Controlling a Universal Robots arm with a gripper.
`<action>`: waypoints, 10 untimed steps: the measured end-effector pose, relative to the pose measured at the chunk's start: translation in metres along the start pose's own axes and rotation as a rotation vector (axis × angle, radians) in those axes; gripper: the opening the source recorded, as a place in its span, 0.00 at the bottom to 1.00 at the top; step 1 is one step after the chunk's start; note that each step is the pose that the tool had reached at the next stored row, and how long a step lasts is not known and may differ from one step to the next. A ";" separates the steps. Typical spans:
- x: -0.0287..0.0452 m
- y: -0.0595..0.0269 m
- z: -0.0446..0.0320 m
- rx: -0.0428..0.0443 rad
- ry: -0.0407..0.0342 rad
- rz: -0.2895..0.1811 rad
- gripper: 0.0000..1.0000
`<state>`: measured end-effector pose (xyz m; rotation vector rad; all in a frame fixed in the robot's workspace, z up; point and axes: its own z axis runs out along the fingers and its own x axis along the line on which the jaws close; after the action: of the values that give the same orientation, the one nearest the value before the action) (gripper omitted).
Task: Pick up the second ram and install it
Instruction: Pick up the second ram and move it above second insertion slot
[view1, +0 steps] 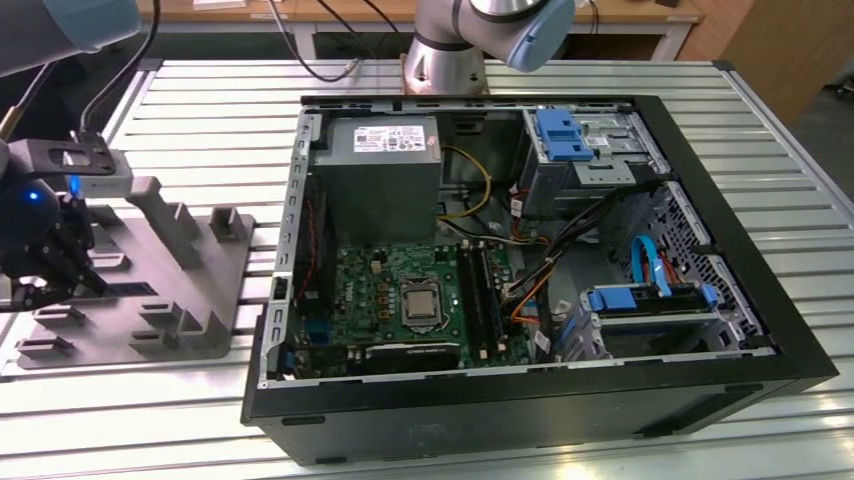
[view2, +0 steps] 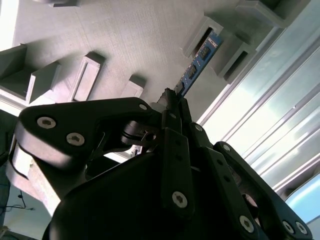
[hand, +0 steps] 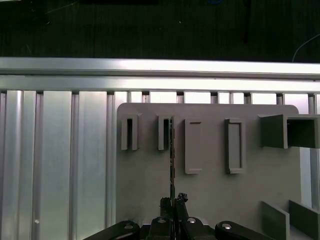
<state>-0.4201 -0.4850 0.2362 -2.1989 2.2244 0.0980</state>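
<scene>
The gripper (view1: 56, 272) is down over the grey fixture tray (view1: 187, 300) on the exterior view's left, well apart from the open computer case (view1: 534, 400) in the middle of the slatted metal table (view1: 200, 90). Inside the case the green motherboard (view1: 387, 290) lies flat and face up.

In the second wrist view the gripper (view2: 172, 102) has its black fingers pinched together on one end of the second ram (view2: 201, 56). That's a firm clamp, jaws closed on the stick. The ram shows here as a blue strip with dark chips, reaching away from the fingertips over the tray (view2: 125, 35) towards one of its raised slot holders.

In the first wrist view the second ram (hand: 172, 160) is edge-on, a thin dark line running straight out from the gripper (hand: 173, 200). It sits just beside the second slot holder (hand: 162, 132) along the tray's (hand: 215, 192) far edge, with the table's ribs (hand: 55, 165) beyond. Whether the far end is seated in that holder or lifted just clear of it is hard to call from these angles.
</scene>
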 end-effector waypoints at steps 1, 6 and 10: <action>0.0000 0.0000 -0.0004 -0.0001 0.0001 0.000 0.14; -0.0001 0.0001 -0.0027 -0.0003 0.0001 0.000 0.14; -0.0003 0.0002 -0.0052 -0.0001 0.0001 0.000 0.14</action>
<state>-0.4202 -0.4850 0.2415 -2.1990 2.2245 0.0981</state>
